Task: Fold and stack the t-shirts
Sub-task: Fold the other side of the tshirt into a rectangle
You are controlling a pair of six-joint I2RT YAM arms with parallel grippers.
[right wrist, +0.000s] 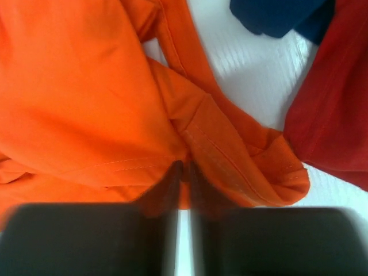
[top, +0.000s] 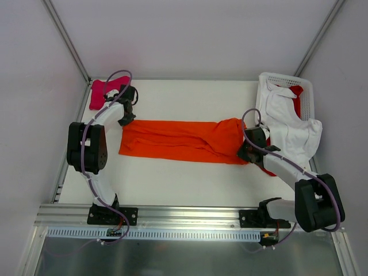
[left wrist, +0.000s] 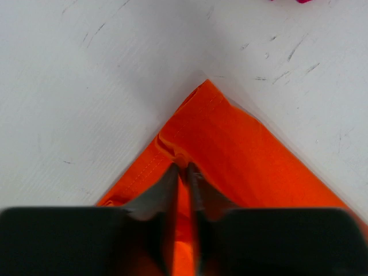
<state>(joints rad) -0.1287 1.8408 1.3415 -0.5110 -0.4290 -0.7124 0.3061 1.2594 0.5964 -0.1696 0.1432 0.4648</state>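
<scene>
The bright orange t-shirt [top: 178, 141] lies stretched in a long band across the middle of the table. My left gripper [top: 127, 118] is shut on its far left corner [left wrist: 207, 132], pinching cloth between the fingers. My right gripper [top: 248, 150] is shut on a fold of the orange shirt's bunched right end [right wrist: 115, 103]. The magenta-pink t-shirt [top: 104, 92] lies folded at the far left corner. A white t-shirt [top: 290, 123] hangs over the basket's front. A red t-shirt [right wrist: 336, 109] and a dark blue one [right wrist: 282, 14] show in the right wrist view.
The white slotted basket [top: 287, 80] stands at the far right with white and red cloth in it. Grey walls enclose the table on three sides. A metal rail [top: 184, 215] runs along the near edge by the arm bases.
</scene>
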